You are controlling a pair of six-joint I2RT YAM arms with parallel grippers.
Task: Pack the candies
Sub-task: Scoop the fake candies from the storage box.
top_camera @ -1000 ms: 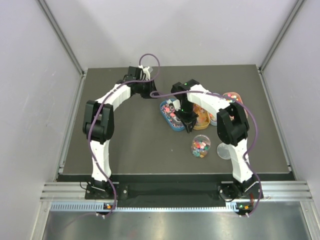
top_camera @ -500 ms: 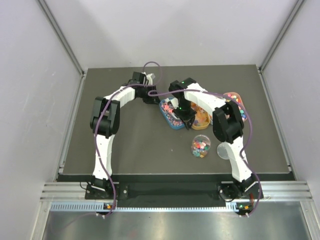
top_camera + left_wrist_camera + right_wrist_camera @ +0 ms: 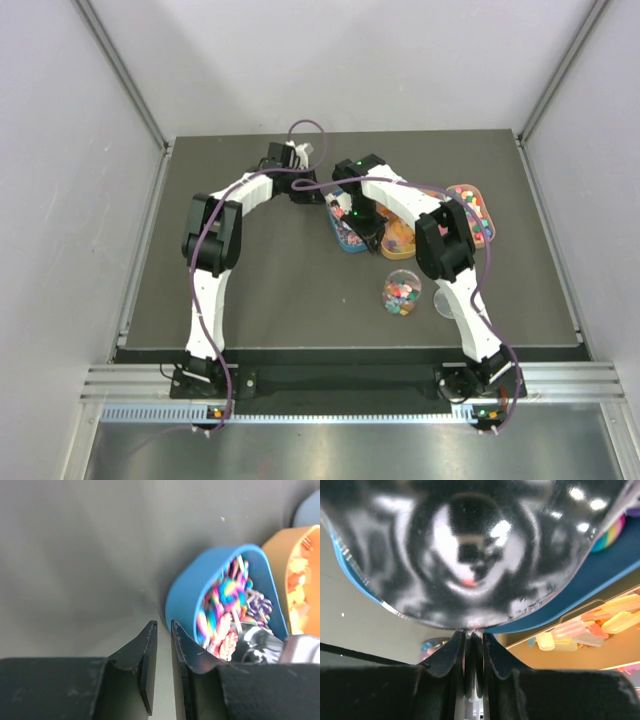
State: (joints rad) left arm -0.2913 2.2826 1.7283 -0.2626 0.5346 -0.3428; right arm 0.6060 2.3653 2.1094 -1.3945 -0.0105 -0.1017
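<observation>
1. Dark grey table (image 3: 250, 280) between pale walls carries all the containers, grouped right of centre in the top view.
2. Blue oval tray (image 3: 186, 597), at the centre of the top view, holds rainbow candies (image 3: 222, 592). A silver scoop (image 3: 470, 545) lies in the tray among them.
3. Orange tray (image 3: 280, 545) sits close against the blue tray's right side and holds orange and yellow candies (image 3: 612, 622).
4. Pink tray (image 3: 466, 188), further right, holds multicoloured candies (image 3: 476, 212).
5. Clear jar (image 3: 403, 273), lower right of centre and apart from the trays, is part-filled with mixed candies (image 3: 400, 296). Its lid (image 3: 446, 304) lies just beside it.
6. Right gripper (image 3: 474, 639) pinches the scoop's handle, fingers pressed onto it.
7. Left gripper (image 3: 163, 630) hovers over bare table just beside the blue tray. Its fingers stand a slim gap apart, gripping nothing.
</observation>
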